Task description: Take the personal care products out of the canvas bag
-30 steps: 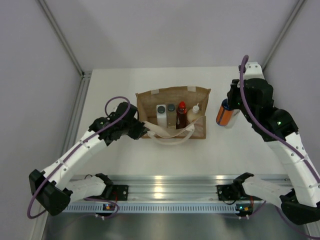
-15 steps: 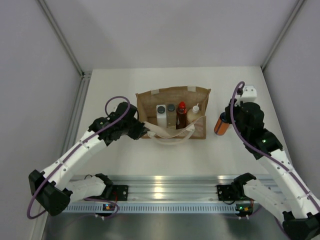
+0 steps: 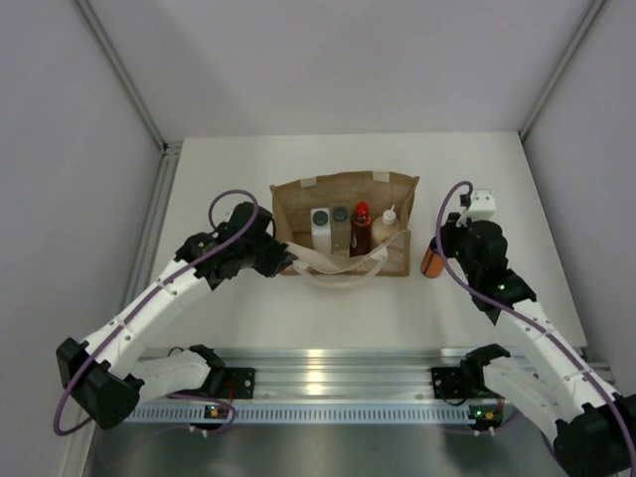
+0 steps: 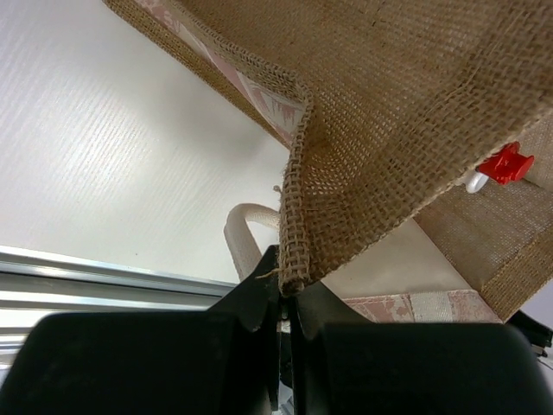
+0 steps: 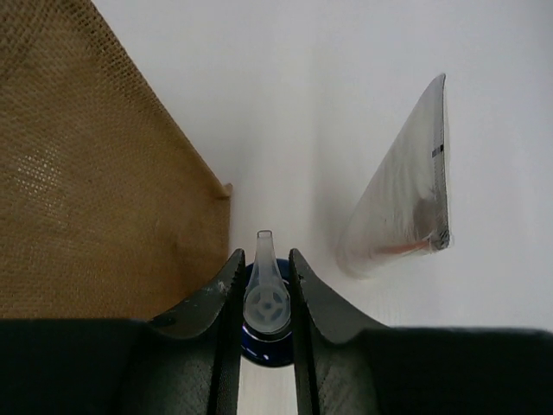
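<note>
placing the orange bottle (image 3: 431,262) just right of the canvas bag (image 3: 343,189)
clamping its cap in the right pincer (image 5: 263,259), lowering squarely onto worktop (image 3: 229,169) clear of the bag; pinching the bag rim in the shut left pincer (image 4: 282,290).

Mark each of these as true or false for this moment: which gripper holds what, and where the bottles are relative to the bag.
1. The left gripper is shut on the edge of the bag. True.
2. The right gripper is empty. False: it holds the orange bottle by its top.
3. The orange bottle is inside the bag. False: it is outside, just to the right of the bag.
4. The red bottle stands inside the bag. True.
5. The bag lies flat and closed. False: it stands open, with bottles upright inside.
</note>
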